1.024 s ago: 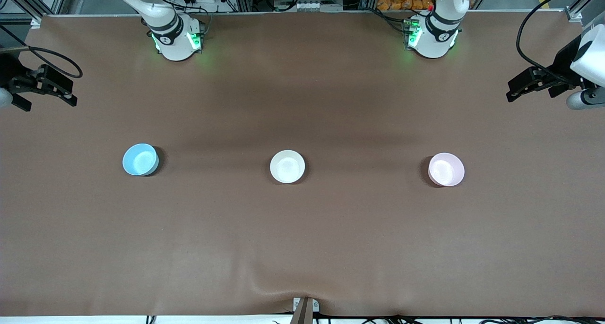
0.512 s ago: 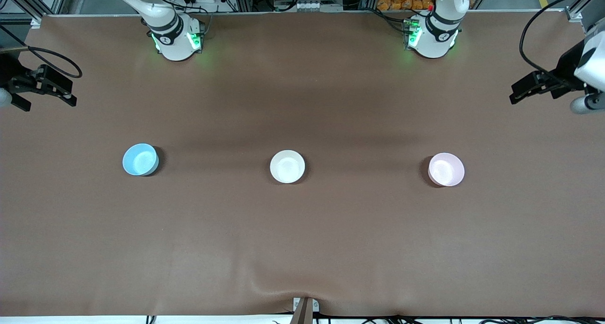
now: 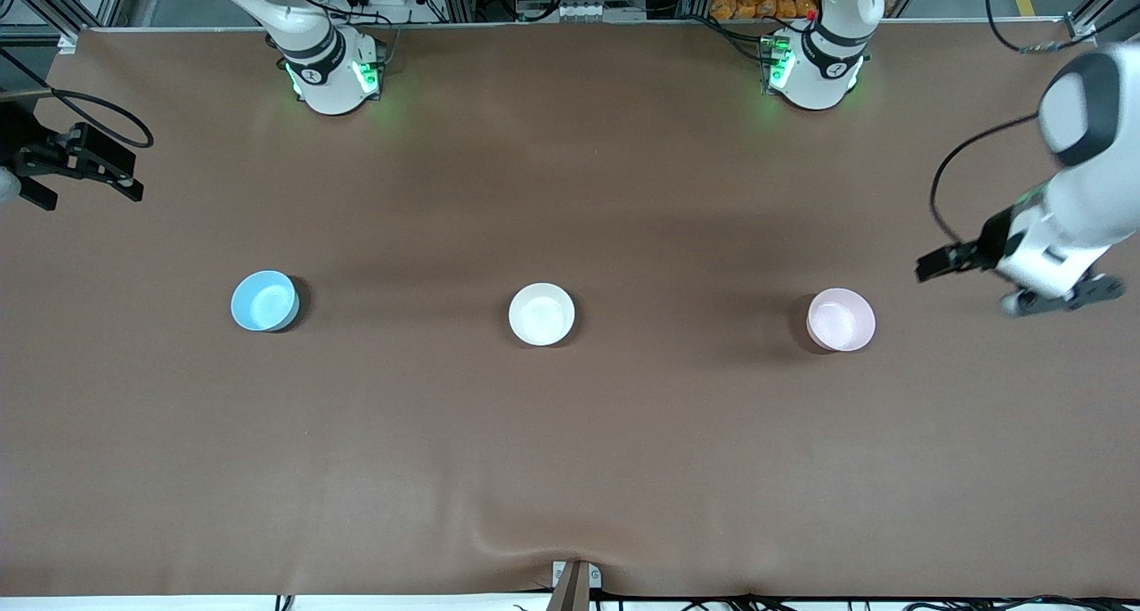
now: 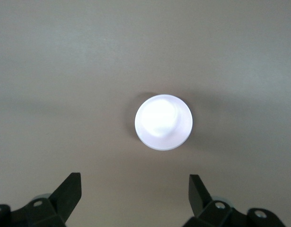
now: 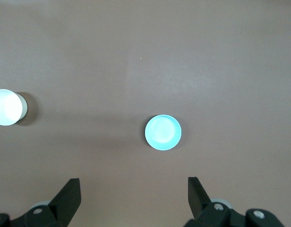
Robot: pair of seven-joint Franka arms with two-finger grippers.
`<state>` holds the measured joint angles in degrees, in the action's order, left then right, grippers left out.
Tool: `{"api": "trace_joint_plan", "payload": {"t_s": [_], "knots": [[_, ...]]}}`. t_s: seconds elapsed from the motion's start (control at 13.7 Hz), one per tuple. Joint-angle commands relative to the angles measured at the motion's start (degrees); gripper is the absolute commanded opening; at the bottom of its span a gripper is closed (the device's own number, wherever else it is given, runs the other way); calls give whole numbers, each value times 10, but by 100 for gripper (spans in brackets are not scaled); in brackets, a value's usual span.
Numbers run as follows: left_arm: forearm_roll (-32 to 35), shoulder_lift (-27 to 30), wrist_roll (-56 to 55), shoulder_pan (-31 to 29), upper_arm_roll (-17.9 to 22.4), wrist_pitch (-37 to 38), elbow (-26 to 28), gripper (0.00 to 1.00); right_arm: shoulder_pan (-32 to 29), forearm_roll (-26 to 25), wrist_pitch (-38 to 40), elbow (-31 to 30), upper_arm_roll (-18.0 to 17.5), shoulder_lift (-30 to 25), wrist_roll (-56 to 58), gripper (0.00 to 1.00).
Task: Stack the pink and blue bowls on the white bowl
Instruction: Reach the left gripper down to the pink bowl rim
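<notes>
Three bowls sit in a row on the brown table. The blue bowl (image 3: 264, 300) is toward the right arm's end, the white bowl (image 3: 541, 313) in the middle and the pink bowl (image 3: 841, 320) toward the left arm's end. My left gripper (image 3: 1058, 297) hangs open and empty high over the table, beside the pink bowl at the left arm's end. The pink bowl (image 4: 163, 122) shows ahead of its spread fingers (image 4: 135, 182). My right gripper (image 5: 133, 187) is open and empty, high up, with the blue bowl (image 5: 163, 132) and white bowl (image 5: 8, 107) below.
The brown cloth covers the whole table (image 3: 570, 451) and has a small ridge near its front edge. The arm bases (image 3: 331, 77) (image 3: 815, 72) stand along the back edge. The right arm's wrist (image 3: 76, 158) waits at the table's end.
The left arm has swung down and in toward the pink bowl. The right arm and all three bowls have not moved.
</notes>
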<state>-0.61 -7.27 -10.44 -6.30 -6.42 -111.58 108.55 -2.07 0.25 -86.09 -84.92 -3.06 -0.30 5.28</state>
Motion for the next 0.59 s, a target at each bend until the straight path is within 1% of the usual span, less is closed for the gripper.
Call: {"api": "trace_joint_plan", "payload": {"t_s": [0.0,0.29,0.51], "knots": [[10,-37,9,-3,-3,-46,16,100,0,5,-2,-2,2,-2,5,100],[10,-89,12,-10,-3,-159,72,100,2,5,-5,-1,2,-2,4,100],[11,-130,34,-24,-3,-203,81,100,0,6,-6,-1,2,-2,4,100]]}}
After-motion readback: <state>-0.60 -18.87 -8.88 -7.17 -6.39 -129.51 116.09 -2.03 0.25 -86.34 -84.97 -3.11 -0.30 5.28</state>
